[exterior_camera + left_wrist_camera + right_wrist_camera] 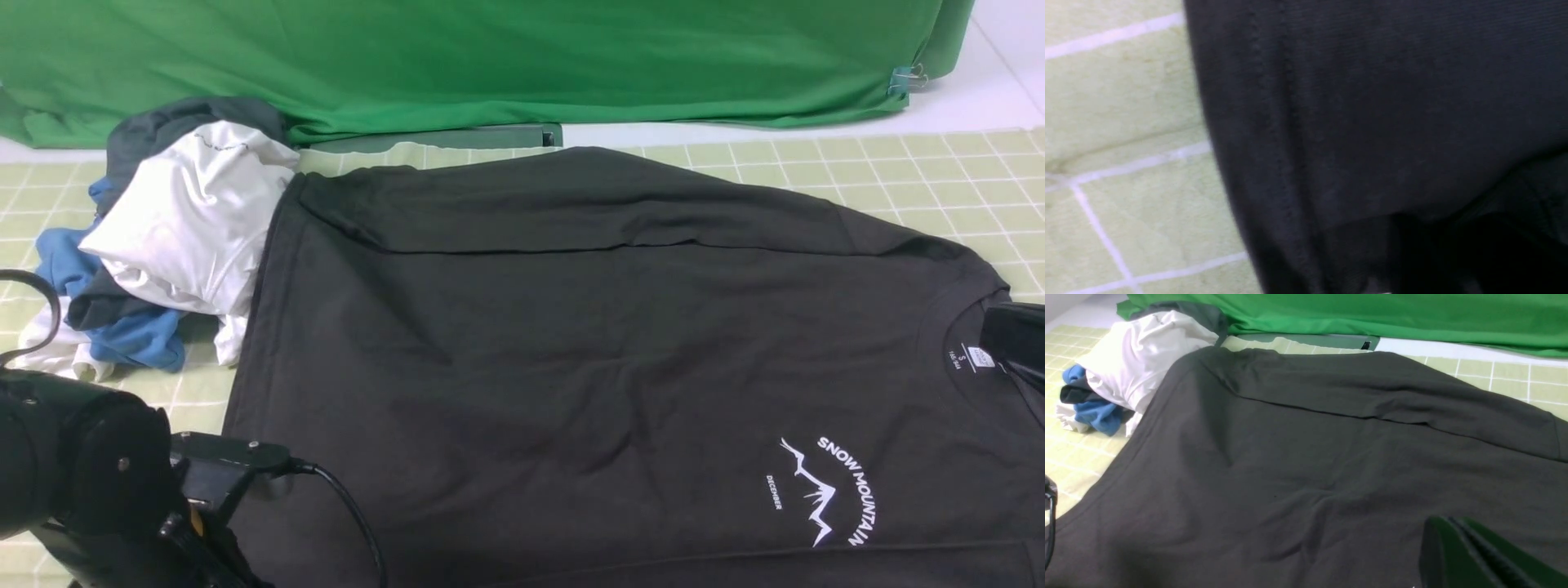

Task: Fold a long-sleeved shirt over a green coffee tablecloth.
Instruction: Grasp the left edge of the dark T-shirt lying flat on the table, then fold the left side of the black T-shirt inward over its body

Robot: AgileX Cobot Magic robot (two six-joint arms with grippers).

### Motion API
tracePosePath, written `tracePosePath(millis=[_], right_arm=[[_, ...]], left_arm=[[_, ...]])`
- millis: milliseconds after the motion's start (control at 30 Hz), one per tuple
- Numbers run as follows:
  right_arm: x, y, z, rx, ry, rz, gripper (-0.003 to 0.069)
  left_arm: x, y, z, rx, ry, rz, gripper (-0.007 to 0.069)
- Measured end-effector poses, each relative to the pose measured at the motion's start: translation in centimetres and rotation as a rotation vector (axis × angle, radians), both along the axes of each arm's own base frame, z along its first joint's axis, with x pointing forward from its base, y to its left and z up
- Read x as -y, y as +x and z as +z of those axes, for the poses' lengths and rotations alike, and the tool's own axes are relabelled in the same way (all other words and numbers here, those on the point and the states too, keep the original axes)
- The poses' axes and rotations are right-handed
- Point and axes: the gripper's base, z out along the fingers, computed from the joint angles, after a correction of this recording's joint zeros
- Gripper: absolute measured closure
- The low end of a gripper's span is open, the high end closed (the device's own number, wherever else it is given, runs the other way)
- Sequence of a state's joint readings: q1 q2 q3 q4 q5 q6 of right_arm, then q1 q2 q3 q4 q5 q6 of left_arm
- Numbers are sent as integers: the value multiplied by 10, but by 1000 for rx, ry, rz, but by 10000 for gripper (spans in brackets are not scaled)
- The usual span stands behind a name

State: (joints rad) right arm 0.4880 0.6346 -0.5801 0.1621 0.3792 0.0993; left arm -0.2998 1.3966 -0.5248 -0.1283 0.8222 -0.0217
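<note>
With the long-sleeved shirt [571,351] flat on the green coffee tablecloth [939,180], right end effector [1449,535] closed by the collar, left end effector's [194,532] hold unclear, the hem could have slipped mid-fold.

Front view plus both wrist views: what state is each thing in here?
long-sleeved shirt, spread flat, print up, far sleeve folded over the body
green coffee tablecloth, laid out under the shirt
garment pile, crumpled heap beside the hem
left gripper, at the hem corner, jaws hidden
right gripper, shut, by the collar
</note>
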Motion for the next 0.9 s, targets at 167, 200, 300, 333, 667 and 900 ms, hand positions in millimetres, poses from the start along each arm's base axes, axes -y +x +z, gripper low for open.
tracePosePath(millis=[167, 200, 300, 333, 667, 900], right_arm=[[0, 0, 0, 0, 0, 0, 651], [0, 0, 0, 0, 0, 0, 651], [0, 0, 0, 0, 0, 0, 651], [0, 0, 0, 0, 0, 0, 651], [0, 0, 1, 9, 5, -1, 642], [0, 1, 2, 20, 11, -2, 642]], left_arm=[[1, -1, 3, -32, -2, -20, 599], [1, -1, 5, -49, 4, -25, 605], [2, 2, 14, -70, 7, -41, 610], [2, 2, 15, -70, 7, -42, 610], [9, 28, 107, 261, -75, -93, 611], [10, 66, 166, 497, -13, -113, 611]])
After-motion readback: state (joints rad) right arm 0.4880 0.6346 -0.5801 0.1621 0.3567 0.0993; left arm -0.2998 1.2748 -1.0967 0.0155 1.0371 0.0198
